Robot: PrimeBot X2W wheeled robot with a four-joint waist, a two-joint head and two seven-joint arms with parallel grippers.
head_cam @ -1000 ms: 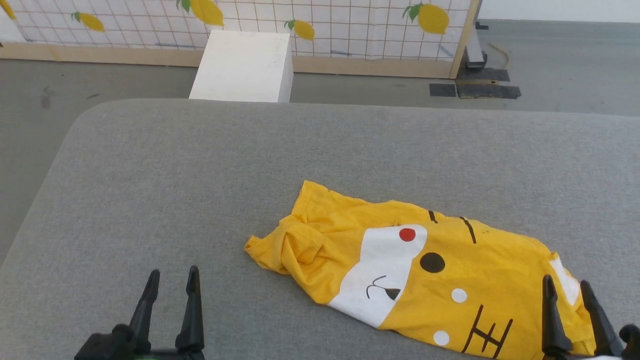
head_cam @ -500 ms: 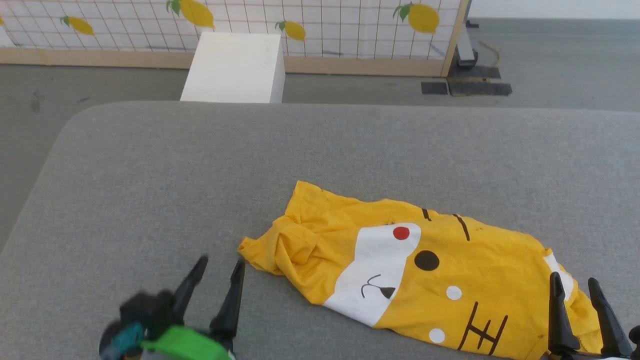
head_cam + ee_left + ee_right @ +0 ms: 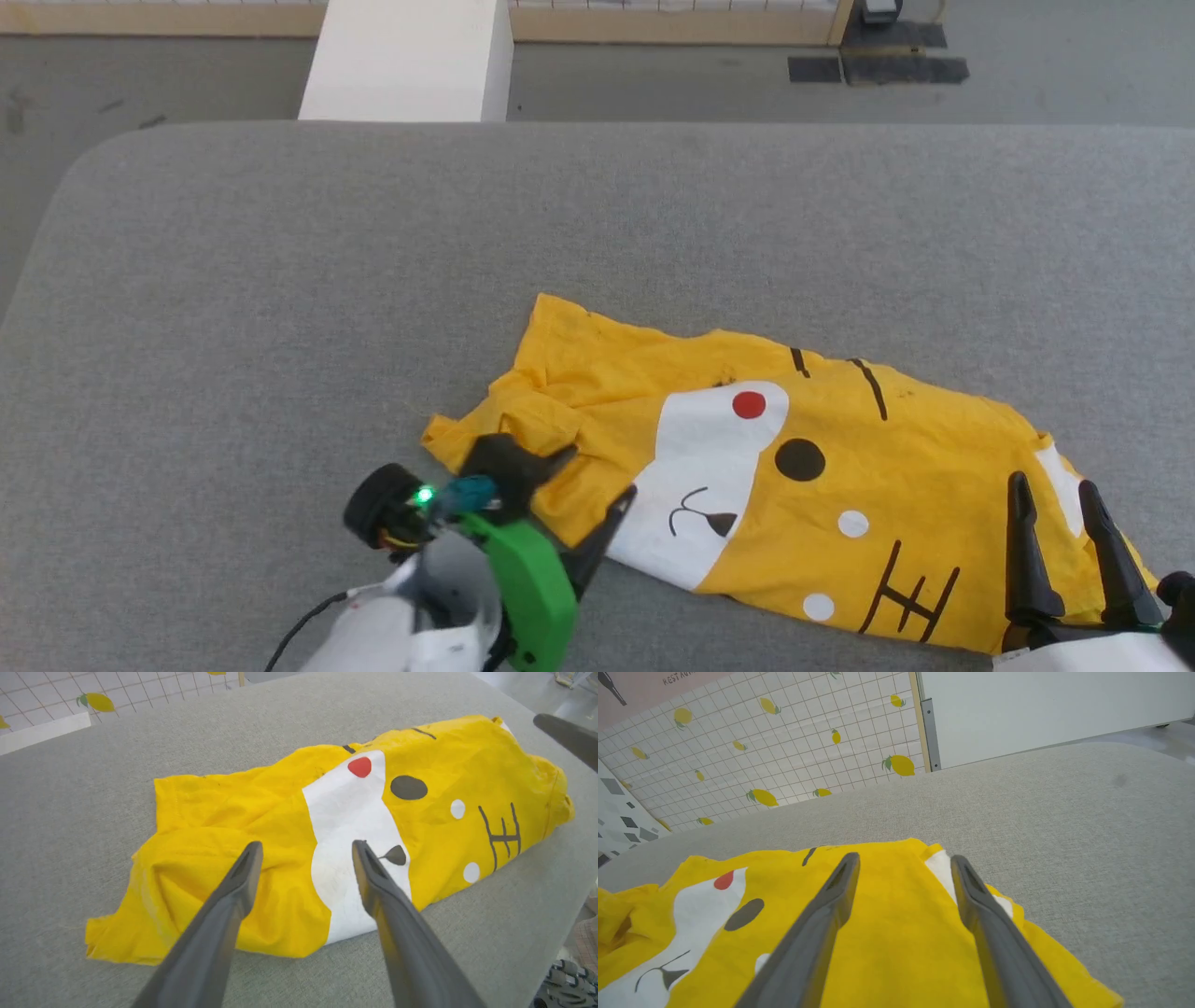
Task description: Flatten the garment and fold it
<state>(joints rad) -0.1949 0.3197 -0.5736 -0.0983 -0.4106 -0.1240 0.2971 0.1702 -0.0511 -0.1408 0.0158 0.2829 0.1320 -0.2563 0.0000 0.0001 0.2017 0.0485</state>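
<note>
We see the yellow T-shirt [image 3: 915, 504] lying print side up on the grey fabric-covered table [image 3: 280, 280], in the near right part of it. It stretches from the middle of the table toward the right near edge. Its cartoon print [image 3: 709, 467] has a large white patch with a red dot, a black oval, small white spots and black lines. The shirt is not flat. Its left end is bunched into soft folds, but the rest lies mostly smooth.

Our left gripper [image 3: 602, 471] is over that bunched left end, by the edge of the white patch. Its two dark fingers are spread wide with nothing between them. In the left wrist view both fingers point down at the cloth, but we cannot tell whether the tips touch it.

Our right gripper [image 3: 1053, 482] is over the shirt's right end, beside a smaller white patch at the cloth's edge. Its fingers also stand wide apart and grip nothing.

Beyond the table's far edge a white box [image 3: 411, 56] stands on the grey floor [image 3: 653, 84]. The right wrist view shows a tiled panel printed with lemons [image 3: 784, 742].
</note>
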